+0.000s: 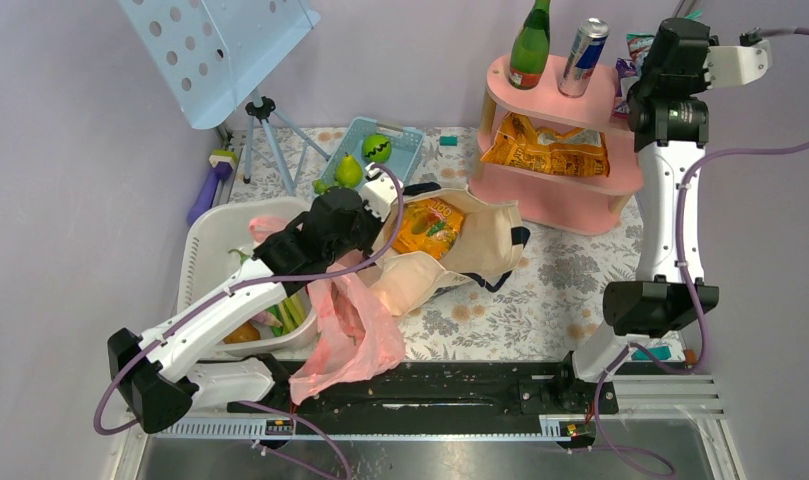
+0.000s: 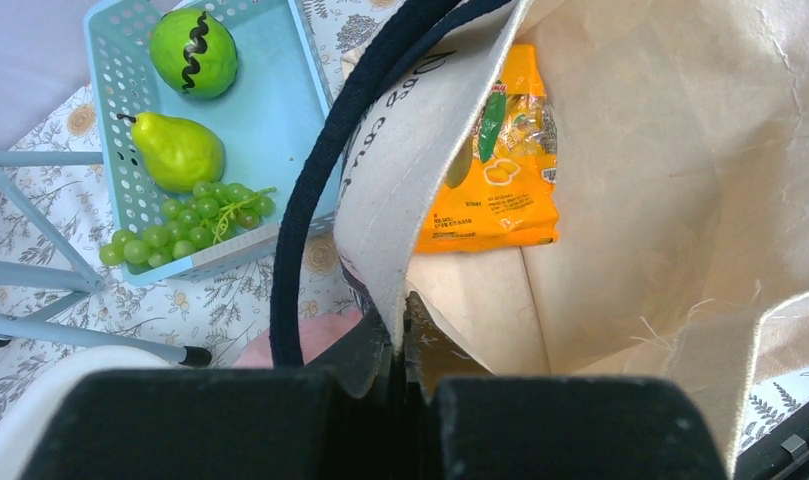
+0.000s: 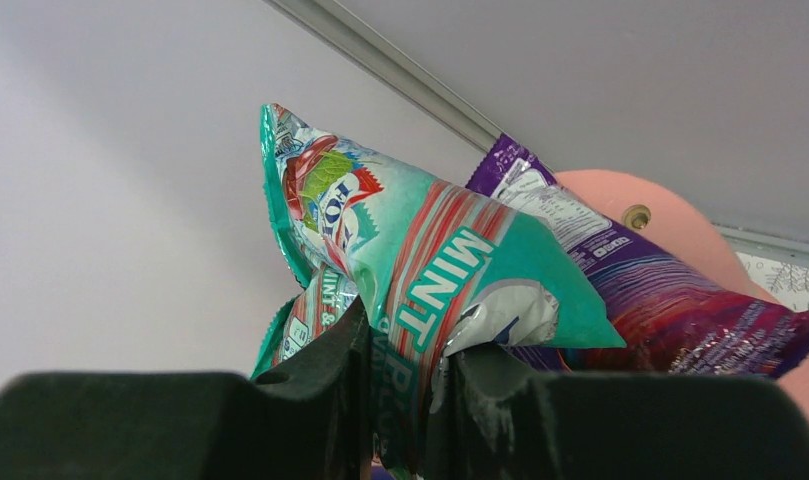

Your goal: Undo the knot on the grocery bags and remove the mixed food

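Observation:
The beige canvas tote [image 1: 480, 240] lies open mid-table, and my left gripper [image 1: 392, 203] is shut on its rim. In the left wrist view the cloth edge [image 2: 380, 220] runs down between the closed jaws of that gripper [image 2: 398, 345], the black handle [image 2: 310, 200] looping beside it. An orange snack packet [image 2: 495, 170] lies inside the tote. The pink plastic bag [image 1: 350, 330] lies crumpled at the near edge. My right gripper [image 3: 405, 400] is up beside the pink shelf's top tier, shut on a teal mint snack packet [image 3: 430, 260].
The pink shelf [image 1: 565, 195] carries a green bottle [image 1: 530, 45], a can [image 1: 583, 57], orange crisp packets [image 1: 545, 148] and a purple packet [image 3: 670, 300]. A blue basket [image 1: 405, 140] holds a pear [image 1: 348, 170]. Leeks [image 1: 292, 310] lie in a white tub [image 1: 205, 250]. A tripod stand [image 1: 265, 110] is back left.

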